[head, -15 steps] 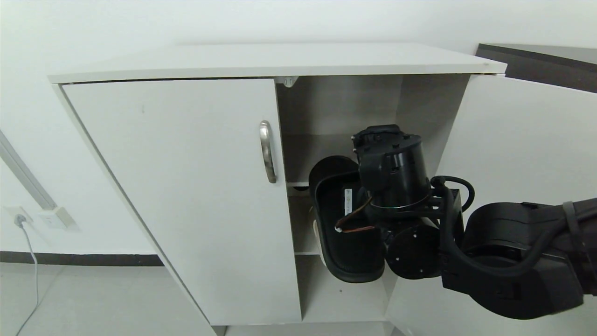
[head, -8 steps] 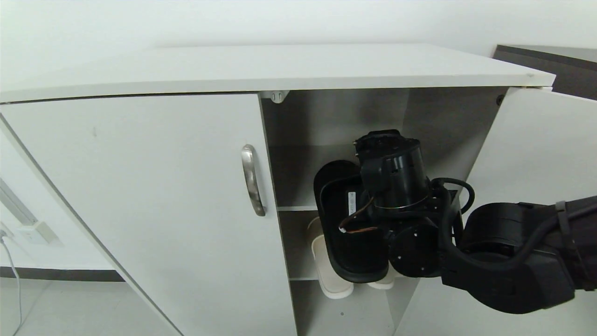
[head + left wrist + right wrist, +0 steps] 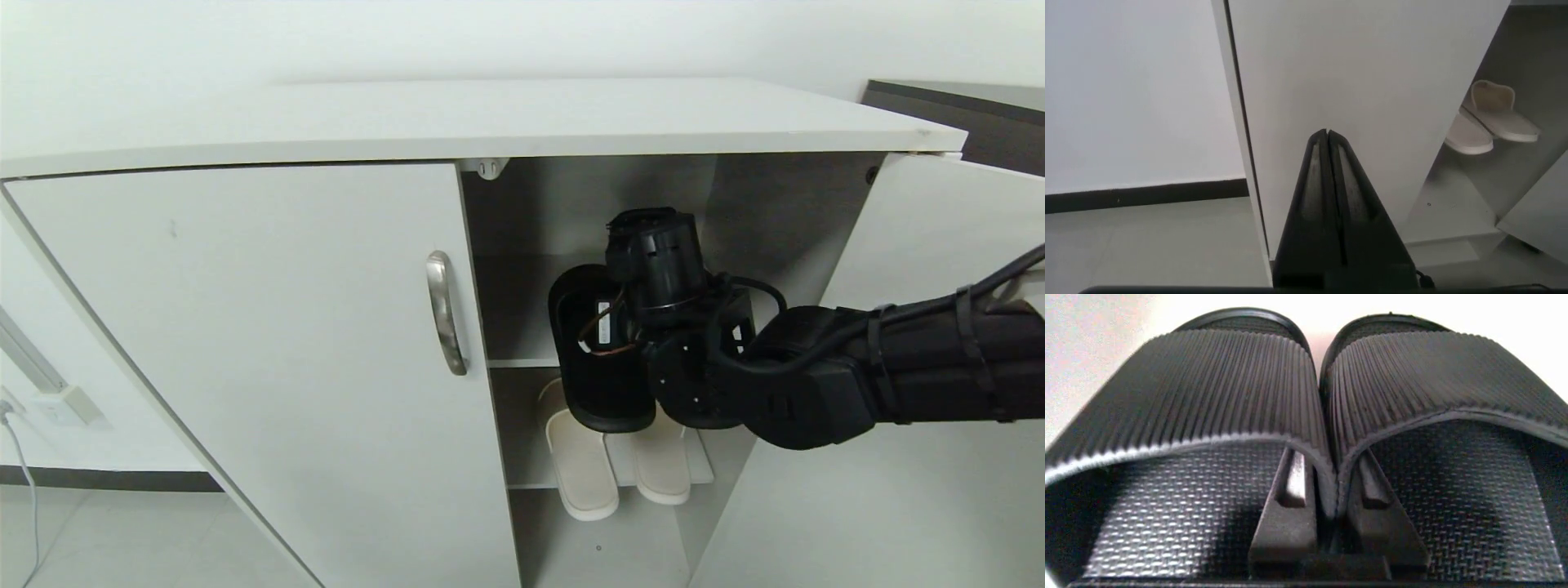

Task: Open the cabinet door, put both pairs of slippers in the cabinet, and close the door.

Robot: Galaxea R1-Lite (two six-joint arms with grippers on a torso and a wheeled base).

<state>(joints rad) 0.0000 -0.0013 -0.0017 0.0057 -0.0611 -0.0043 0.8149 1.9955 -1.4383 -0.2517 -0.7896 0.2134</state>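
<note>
Black slippers [image 3: 600, 359]: carried deeper into the cabinet opening than half a second ago, now at frame centre, level with the upper shelf's front edge, not yet set down
Right hand [image 3: 1331, 490]: clamped on the straps of both black slippers, pinching the two together
White slippers [image 3: 620, 461]: side by side on the lower shelf just below frame centre, more uncovered now that the arm has gone up and in (already stowed, by the look of it)
Meaning for the task: one pair in place, the second on its way in; release and door closing left to do
Left hand [image 3: 1327, 143]: fingers together, holding nothing, facing the shut left door
Cabinet [image 3: 490, 114]: left door [image 3: 245, 343] shut, metal handle [image 3: 445, 314] left of centre; right door [image 3: 922, 229] swung open at the right edge
Wall socket [image 3: 69, 404]: lower left of frame, well apart from the work
In the way: upper shelf edge right behind the black pair, likely to catch it unless carried above or below; white pair taking up much of the lower shelf
</note>
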